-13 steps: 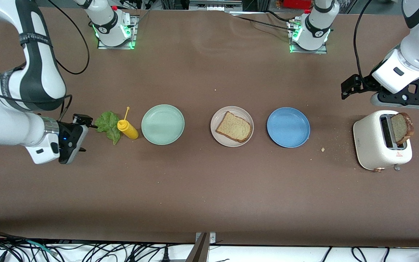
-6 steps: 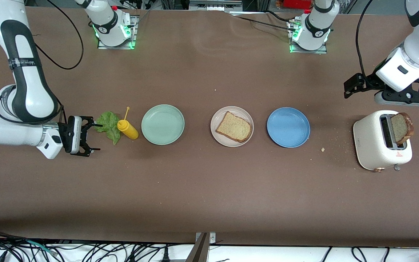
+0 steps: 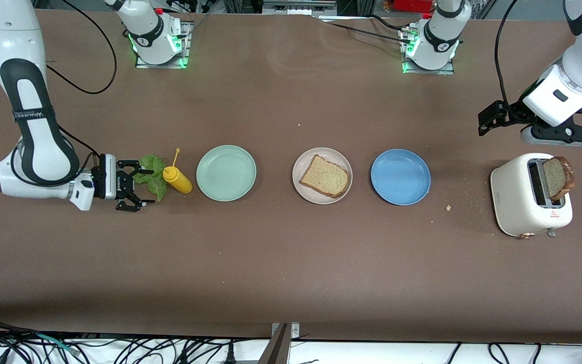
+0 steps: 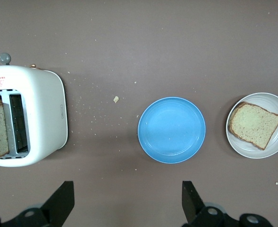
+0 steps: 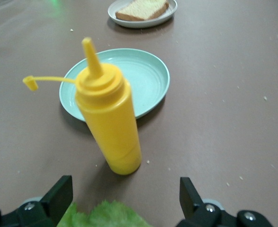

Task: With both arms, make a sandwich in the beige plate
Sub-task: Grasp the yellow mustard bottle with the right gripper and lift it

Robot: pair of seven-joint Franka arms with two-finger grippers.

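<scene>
The right gripper is open at the lettuce leaf beside the yellow bottle. The left gripper, open, hovers above the toaster. One bread slice lies on the beige plate.

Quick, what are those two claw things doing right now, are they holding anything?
Left tool: open, empty, over the table near the toaster.
Right tool: open, empty, at the lettuce leaf.

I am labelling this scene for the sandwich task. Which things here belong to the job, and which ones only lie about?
For the job:
- beige plate with one bread slice on it
- second slice in the toaster
- lettuce leaf
- right gripper, open at the lettuce
- left gripper, open above the toaster

Lying about:
- yellow squeeze bottle
- mint-green plate
- blue plate
</scene>
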